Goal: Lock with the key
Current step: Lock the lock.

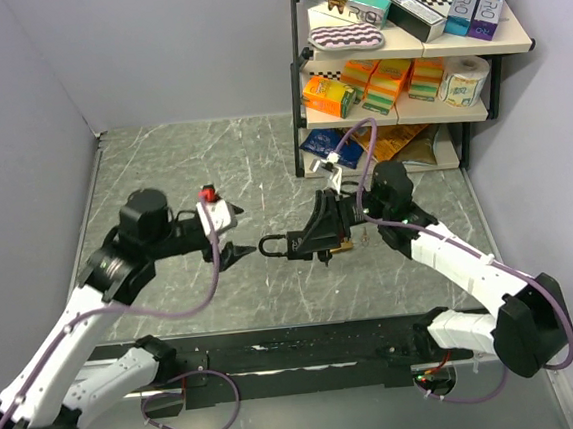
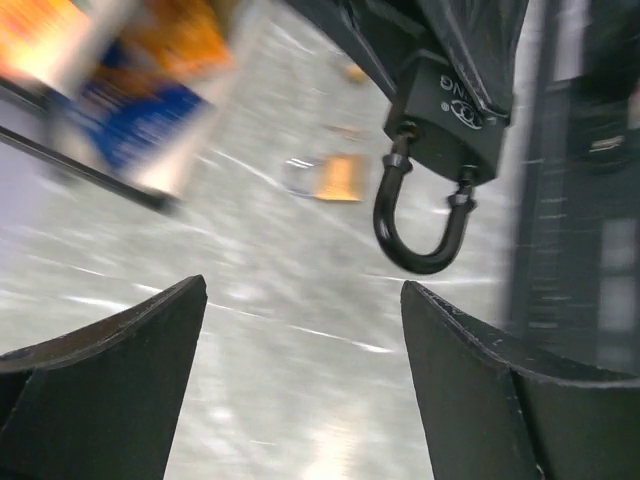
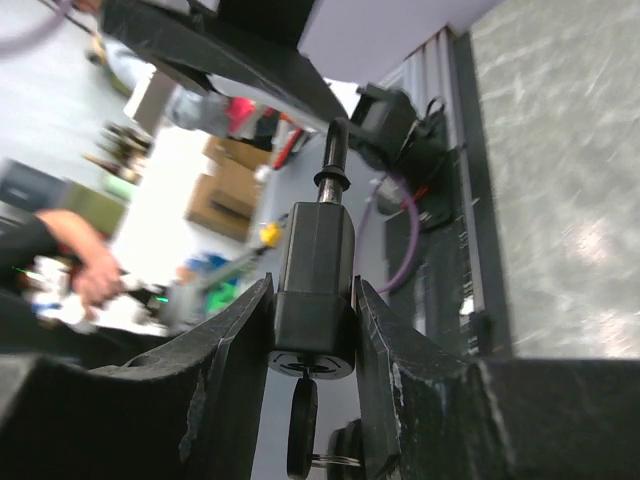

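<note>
My right gripper [image 1: 320,234] is shut on the body of a black padlock [image 1: 294,242] and holds it above the table, its shackle [image 1: 269,244] pointing left. In the right wrist view the padlock [image 3: 315,285] sits squeezed between both fingers. A black-headed key [image 3: 303,425] sticks out of its underside, with a key ring beside it. My left gripper [image 1: 240,233] hangs open just left of the shackle, not touching it. From the left wrist, the shackle [image 2: 420,228] hangs ahead of my spread fingers [image 2: 478,380] with bare table between them.
A shelf unit [image 1: 403,49] with boxes, packets and a paper roll stands at the back right. A small orange object [image 2: 335,178] lies on the marbled table [image 1: 183,173]. A black rail [image 1: 308,348] runs along the near edge. Grey walls close the left and back.
</note>
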Motion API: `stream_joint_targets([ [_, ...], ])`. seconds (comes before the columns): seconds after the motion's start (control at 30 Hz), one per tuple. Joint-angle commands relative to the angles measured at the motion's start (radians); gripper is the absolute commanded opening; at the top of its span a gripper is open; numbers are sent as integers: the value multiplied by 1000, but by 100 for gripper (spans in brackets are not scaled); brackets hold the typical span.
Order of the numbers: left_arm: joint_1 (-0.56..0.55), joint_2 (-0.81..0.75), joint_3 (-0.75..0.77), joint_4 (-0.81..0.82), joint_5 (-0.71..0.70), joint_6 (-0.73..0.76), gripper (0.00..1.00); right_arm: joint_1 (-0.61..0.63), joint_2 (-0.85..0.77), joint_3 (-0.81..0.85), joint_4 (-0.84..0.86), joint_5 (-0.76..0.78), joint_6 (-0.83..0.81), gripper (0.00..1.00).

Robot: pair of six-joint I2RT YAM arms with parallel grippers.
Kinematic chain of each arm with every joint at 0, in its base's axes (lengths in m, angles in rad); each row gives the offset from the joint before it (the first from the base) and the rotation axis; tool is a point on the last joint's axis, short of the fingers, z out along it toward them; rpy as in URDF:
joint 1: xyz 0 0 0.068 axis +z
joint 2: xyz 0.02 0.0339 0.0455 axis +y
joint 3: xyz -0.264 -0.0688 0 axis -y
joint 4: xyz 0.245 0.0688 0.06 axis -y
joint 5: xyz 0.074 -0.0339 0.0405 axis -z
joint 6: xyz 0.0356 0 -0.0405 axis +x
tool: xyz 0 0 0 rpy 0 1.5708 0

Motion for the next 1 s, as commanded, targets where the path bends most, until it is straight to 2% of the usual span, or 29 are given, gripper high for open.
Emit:
stream_joint_targets([
  [0.0,-63,-133,-91,158,-154,350,83,-13,4,-63,365,-7,347,0],
  [0.07,-118,-177,-169,221,-195,450,79,-19,31,-92,431,5,466,0],
  [0.17,-181,-227,-232,238,-215,666,76,-22,54,-109,497,28,552,0],
  [0.3,-218,-217,-243,209,-200,771,76,-26,67,-112,520,40,600,0],
  [0.7,-323,-184,-258,318,-249,733,72,-26,57,-118,525,28,603,0],
  [0.97,-393,-166,-271,361,-297,748,55,-22,70,-129,560,40,648,0],
])
